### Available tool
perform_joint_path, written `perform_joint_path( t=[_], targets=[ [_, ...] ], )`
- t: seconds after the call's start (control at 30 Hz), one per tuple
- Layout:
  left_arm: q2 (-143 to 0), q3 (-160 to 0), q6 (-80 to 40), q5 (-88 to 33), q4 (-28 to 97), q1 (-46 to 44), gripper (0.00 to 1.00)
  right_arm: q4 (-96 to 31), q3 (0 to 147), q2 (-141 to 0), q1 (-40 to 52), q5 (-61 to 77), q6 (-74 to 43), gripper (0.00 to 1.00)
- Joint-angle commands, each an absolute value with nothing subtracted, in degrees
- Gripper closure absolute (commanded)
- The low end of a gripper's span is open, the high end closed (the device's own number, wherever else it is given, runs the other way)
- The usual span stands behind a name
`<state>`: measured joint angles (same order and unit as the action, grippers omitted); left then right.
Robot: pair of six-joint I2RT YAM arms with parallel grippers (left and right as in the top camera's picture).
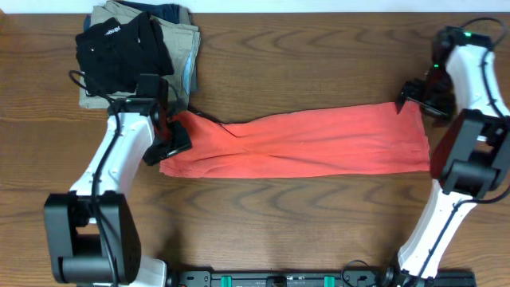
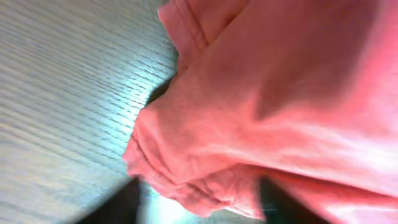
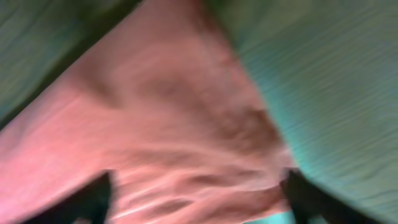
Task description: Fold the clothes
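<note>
The clothes [image 1: 303, 143], a coral-red shirt, lie in a long narrow strip across the middle of the table. My left gripper [image 1: 171, 135] is at the strip's left end. In the left wrist view its dark fingers [image 2: 118, 205] stand wide apart, with a bunched edge of the clothes [image 2: 267, 93] lying loose between them. My right gripper [image 1: 410, 100] is at the strip's upper right corner. In the right wrist view its fingers [image 3: 93, 199] are also spread wide over the clothes [image 3: 168, 118]. That view is blurred. No lettering or tag shows on the shirt.
A black folded garment [image 1: 119, 48] lies on khaki folded trousers [image 1: 179, 36] at the back left, just behind my left arm. Bare wooden table [image 1: 279, 231] runs along the front of the strip.
</note>
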<state>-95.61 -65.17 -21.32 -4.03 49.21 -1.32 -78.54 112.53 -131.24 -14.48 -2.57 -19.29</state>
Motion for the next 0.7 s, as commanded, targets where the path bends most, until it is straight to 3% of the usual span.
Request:
perform_joint_path(
  t=[0.0, 0.27, 0.47, 0.67],
  targets=[
    [-95.9, -64.6, -20.8, -2.7, 49.9, -1.3, 0.17, -77.5, 111.5, -131.4, -19.5, -2.7, -15.2, 0.01],
    [-95.9, -64.6, -20.8, -2.7, 51.8, -1.3, 0.09, -71.3, 104.8, -131.4, -30.1, 24.8, 4.4, 0.01],
    [-95.9, -64.6, -20.9, -2.7, 51.8, -1.3, 0.08, -68.3, 98.9, -131.4, -31.9, 33.1, 11.4, 0.01],
    [-95.9, -64.6, -20.9, -2.7, 51.7, -1.3, 0.08, -64.5, 92.5, -131.4, -29.3, 33.5, 11.0, 0.01]
  ],
)
